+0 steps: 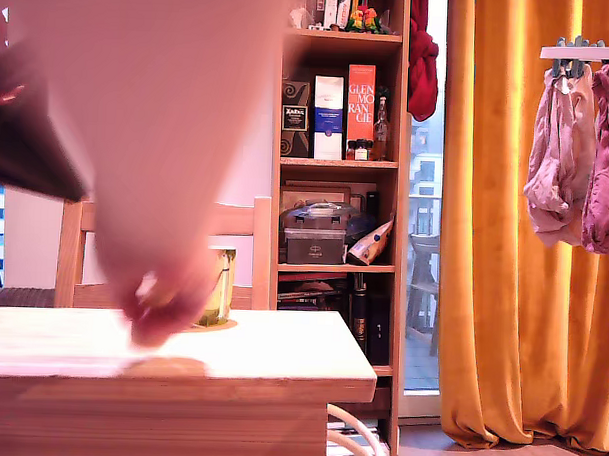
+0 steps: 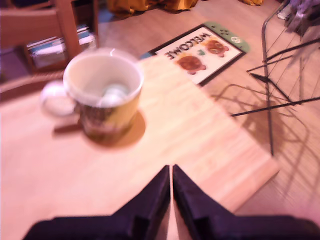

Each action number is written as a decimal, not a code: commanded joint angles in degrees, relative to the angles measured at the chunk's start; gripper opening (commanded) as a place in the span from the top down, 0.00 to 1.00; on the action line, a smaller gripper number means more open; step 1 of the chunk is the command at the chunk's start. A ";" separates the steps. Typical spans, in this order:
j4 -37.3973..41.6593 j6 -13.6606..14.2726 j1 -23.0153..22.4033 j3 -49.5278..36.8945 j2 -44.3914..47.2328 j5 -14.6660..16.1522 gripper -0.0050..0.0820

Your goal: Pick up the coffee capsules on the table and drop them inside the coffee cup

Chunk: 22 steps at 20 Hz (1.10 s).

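Your tool (image 2: 171,175) is pressed together and empty, while one pale capsule sits in the cup (image 2: 102,95); light, thin-walled, best pinched under the rim.

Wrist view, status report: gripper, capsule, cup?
Gripper shut, empty, above the table. Pale rounded shape, likely a capsule, inside the coffee cup. Exterior view partly blocked by a blurred hand.

one coffee cup (image 2: 104,97), one table (image 2: 190,140)
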 commanded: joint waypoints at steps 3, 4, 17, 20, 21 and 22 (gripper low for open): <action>-0.39 -0.44 0.13 -0.44 -1.66 -0.22 0.97; -0.68 -0.68 0.13 -0.44 -1.66 -0.20 0.97; -0.33 -3.98 -2.19 -0.44 -1.64 0.46 0.97; 1.44 -7.04 -5.53 -0.44 -1.62 -1.90 0.97; 1.75 -10.29 -7.32 -0.44 -1.57 -3.91 0.97; 1.81 -12.55 -9.22 -0.44 -1.57 -7.72 0.97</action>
